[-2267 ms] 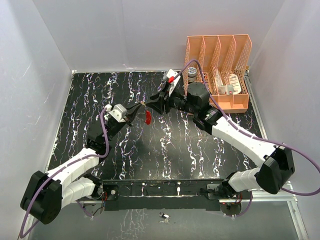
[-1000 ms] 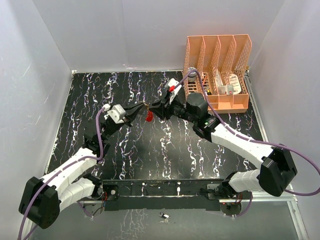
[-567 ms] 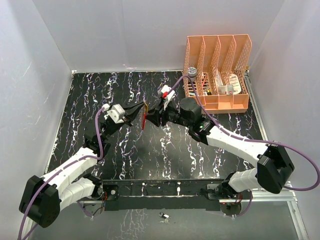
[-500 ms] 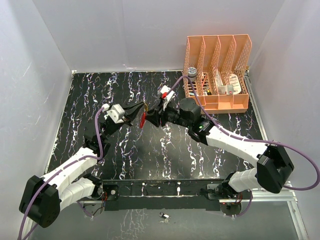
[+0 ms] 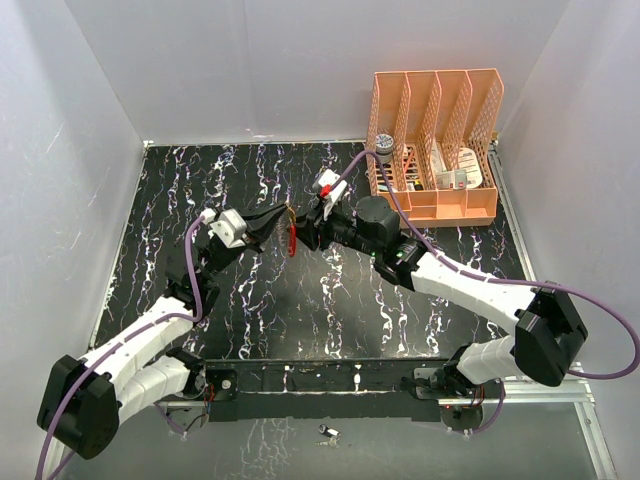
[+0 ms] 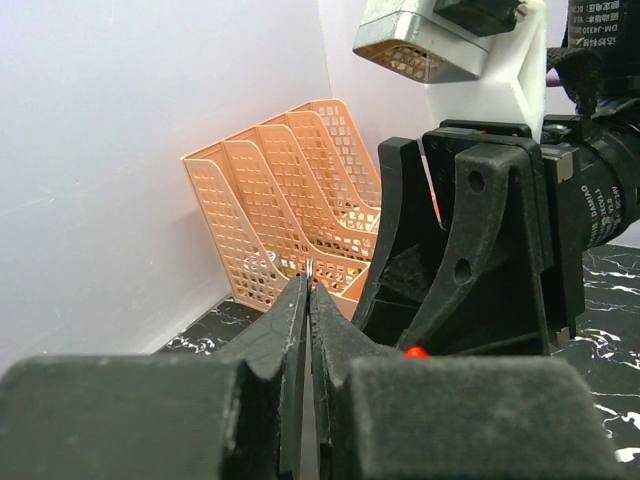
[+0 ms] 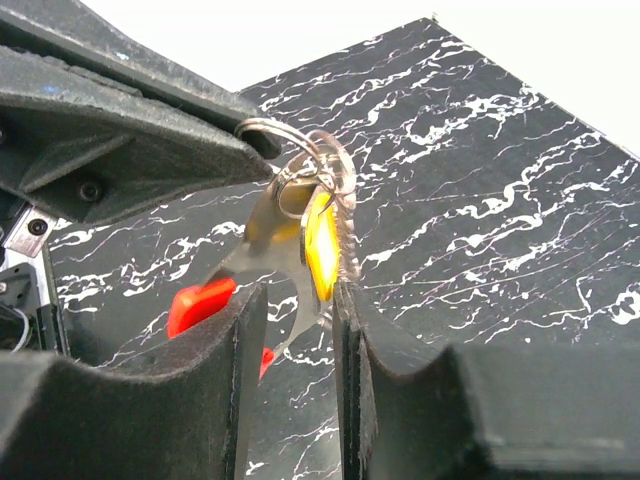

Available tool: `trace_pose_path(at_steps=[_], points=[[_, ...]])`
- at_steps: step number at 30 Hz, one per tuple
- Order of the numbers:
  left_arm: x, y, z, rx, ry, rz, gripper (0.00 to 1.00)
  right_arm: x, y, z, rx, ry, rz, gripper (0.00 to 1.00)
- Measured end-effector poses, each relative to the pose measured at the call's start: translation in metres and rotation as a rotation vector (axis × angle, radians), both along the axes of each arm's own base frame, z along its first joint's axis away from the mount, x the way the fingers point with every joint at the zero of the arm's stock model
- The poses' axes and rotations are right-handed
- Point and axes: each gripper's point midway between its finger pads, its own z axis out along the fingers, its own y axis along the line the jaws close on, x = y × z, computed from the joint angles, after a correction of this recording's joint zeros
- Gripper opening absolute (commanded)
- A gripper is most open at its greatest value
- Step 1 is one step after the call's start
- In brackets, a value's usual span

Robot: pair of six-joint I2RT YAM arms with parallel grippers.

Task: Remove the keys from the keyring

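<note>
1. Top view. Black, white-veined table (image 5: 180,190). Left gripper (image 5: 283,214) and right gripper (image 5: 299,232) tip to tip over its middle.
2. Top view. Keys between the two tips: yellow-orange key (image 5: 291,212) uppermost, red key (image 5: 291,242) hanging just below. Keyring too small to make out here.
3. Top view. Orange file organiser (image 5: 435,205) at the far right corner, well apart from both tips.
4. Left wrist view. Left gripper (image 6: 309,292) with fingers (image 6: 285,330) pressed together, a thin sliver of the keyring (image 6: 310,266) standing up from the seam at the tip.
5. Left wrist view. Right gripper (image 6: 445,290) close in front, facing the lens. A spot of the red key (image 6: 415,352) low down beside it. File organiser (image 6: 270,190) behind.
6. Right wrist view. Keyring (image 7: 338,172) pinched at the tip of the left gripper (image 7: 255,145), held in the air above the table (image 7: 480,180).
7. Right wrist view. Yellow-orange key (image 7: 320,245), edge-on, and a silver blade (image 7: 270,255) hanging from the keyring into the gap of the right gripper (image 7: 298,300). Red key (image 7: 200,302) to the left, partly hidden behind one finger.
8. Right wrist view. Right fingers (image 7: 205,390) apart, the gap wider than the keys within it. Contact between either pad and a key: cannot tell.
</note>
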Motion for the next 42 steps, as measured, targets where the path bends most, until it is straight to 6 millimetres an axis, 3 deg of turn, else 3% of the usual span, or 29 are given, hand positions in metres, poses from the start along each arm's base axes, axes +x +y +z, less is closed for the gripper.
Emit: trace_pose_path(at_steps=[9,15,42], points=[[-0.002,0.001,-0.001,-0.001,0.002,-0.001,0.00,0.009,-0.005,0.004,-0.018,-0.040,-0.054,0.25],[-0.002,0.001,-0.003,0.001,0.007,-0.001,0.00,0.012,-0.006,0.004,-0.030,-0.054,-0.068,0.31],[-0.001,0.001,-0.006,0.014,0.006,0.003,0.00,0.013,-0.010,-0.001,-0.081,-0.041,-0.081,0.34]])
